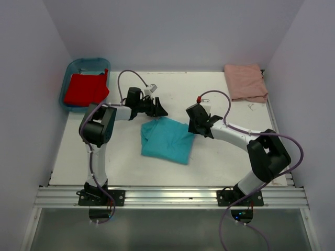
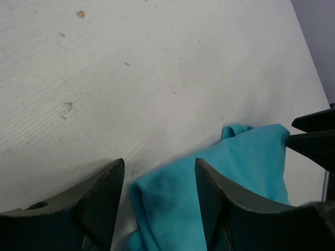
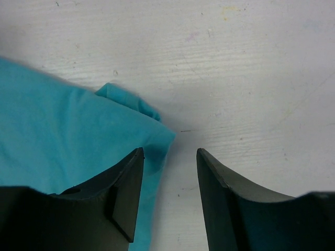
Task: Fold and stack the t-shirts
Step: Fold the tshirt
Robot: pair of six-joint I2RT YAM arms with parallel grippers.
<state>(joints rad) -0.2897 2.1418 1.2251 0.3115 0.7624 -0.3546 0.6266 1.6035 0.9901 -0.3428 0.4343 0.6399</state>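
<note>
The turquoise t-shirt (image 1: 166, 140) lies partly folded in the middle of the table. My left gripper (image 1: 159, 111) hovers over its far left corner, open; in the left wrist view a folded turquoise edge (image 2: 172, 204) lies between the spread fingers (image 2: 104, 204) of the gripper (image 2: 159, 168). My right gripper (image 1: 196, 125) is at the shirt's far right corner, open; the cloth's corner (image 3: 157, 141) sits by its left finger (image 3: 123, 188), bare table under the rest of the gripper's (image 3: 168, 157) gap. The pale pink t-shirt (image 1: 245, 82) lies folded at the back right. The red t-shirt (image 1: 85, 89) sits in the tub.
A blue plastic tub (image 1: 73, 70) stands at the back left corner, holding the red shirt. White walls close in the table on three sides. The right gripper's dark fingertips (image 2: 314, 137) show at the right edge of the left wrist view.
</note>
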